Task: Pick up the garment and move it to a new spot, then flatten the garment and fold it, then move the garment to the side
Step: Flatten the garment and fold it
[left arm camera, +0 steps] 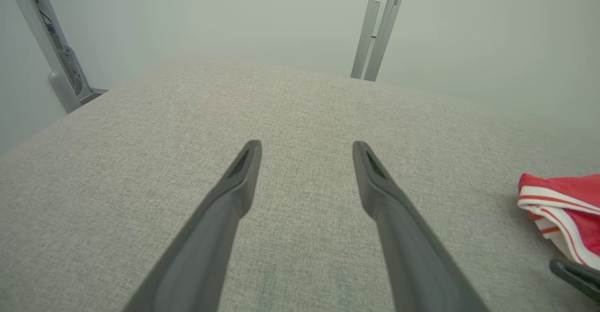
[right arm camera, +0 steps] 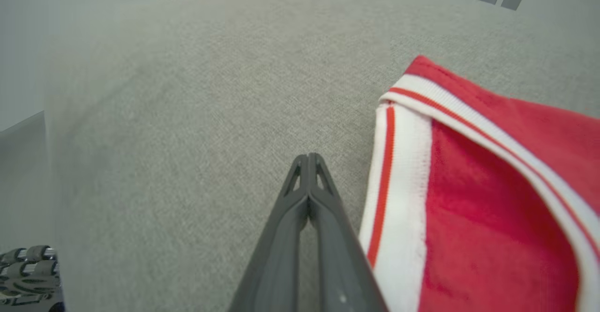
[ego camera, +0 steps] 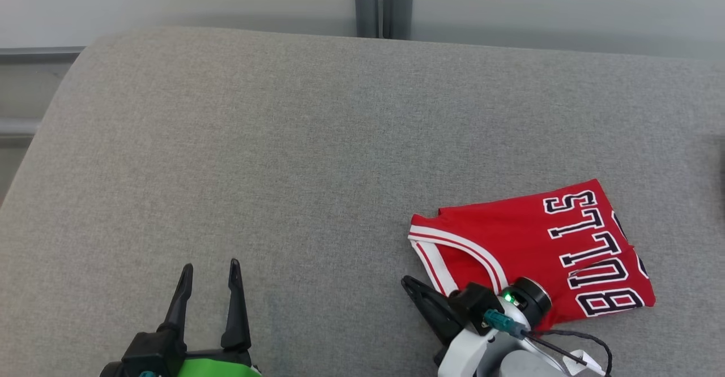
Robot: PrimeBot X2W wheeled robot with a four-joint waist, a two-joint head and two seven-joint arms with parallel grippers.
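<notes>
While the left gripper (ego camera: 210, 265) holds its jaws wide at near left, the right gripper (ego camera: 406, 282) has its jaws pressed together, empty, just beside the folded red jersey (ego camera: 538, 247). The jersey lies lengthwise left-to-right at near right, "BULLS" turned sideways. Open grey counter (ego camera: 283, 139) stretches beyond.

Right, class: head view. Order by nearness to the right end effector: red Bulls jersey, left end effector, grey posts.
1. red Bulls jersey, beside the right end effector.
2. left end effector, lower left.
3. grey posts, top centre, at the back.
</notes>
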